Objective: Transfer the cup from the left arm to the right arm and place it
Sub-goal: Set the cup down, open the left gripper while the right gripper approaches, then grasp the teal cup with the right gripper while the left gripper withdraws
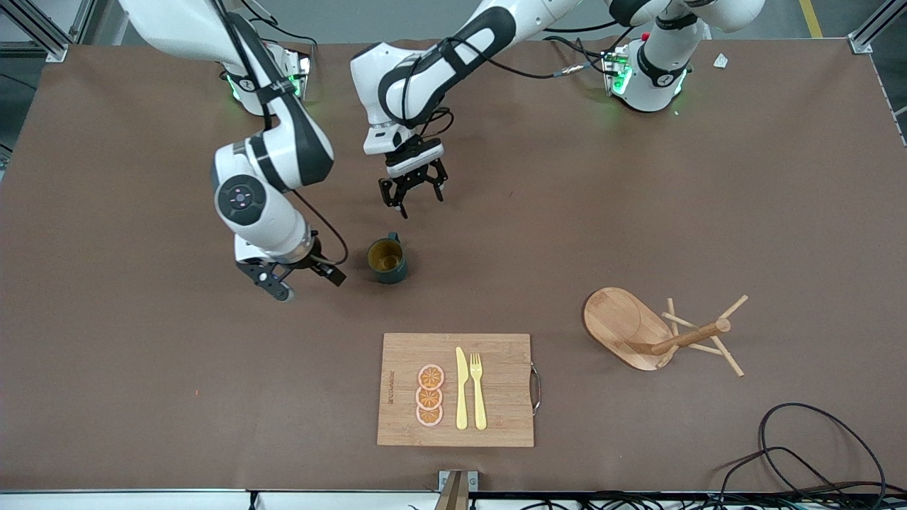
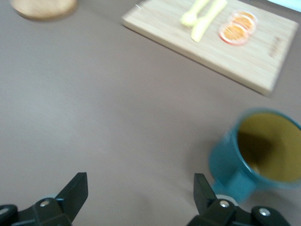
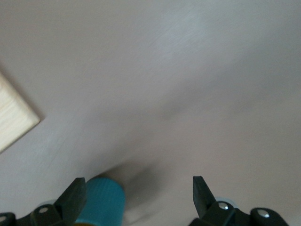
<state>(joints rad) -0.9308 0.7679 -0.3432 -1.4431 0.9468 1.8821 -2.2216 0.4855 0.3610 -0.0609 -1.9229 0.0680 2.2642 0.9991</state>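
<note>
The brown table (image 1: 142, 397) carries everything in view. On it, near the front camera's edge, lies a bamboo cutting board (image 1: 496, 354) with a metal handle at the end toward the left arm's side; it also shows in the left wrist view (image 2: 263, 70). Toward the left arm's end of the table a wooden peg rack (image 1: 638, 329) stands upright, its oval base flat and its pegs sticking out. A loop of black cable (image 1: 815, 446) sits near the table's corner at that same end.

The left gripper (image 1: 413, 193) hangs over bare table, above the spot just farther from the front camera than the cup, with its jaws spread wide and nothing between them. The right gripper (image 1: 301, 282) is well above the table just beside the cup, toward the right arm's end, jaws also apart and empty.

The cup (image 1: 387, 259) stands upright on the table, farther from the front camera than the cutting board, touching neither gripper. In the left wrist view the cup (image 2: 258, 153) sits outside the gap between the fingers (image 2: 75, 190), past one fingertip. In the right wrist view its teal side (image 3: 101, 200) shows right next to one finger (image 3: 73, 197), at the edge of the gap.

On the board rest a yellow knife (image 1: 461, 389), a yellow fork (image 1: 477, 389) and three orange slices (image 1: 429, 395) in a row.
</note>
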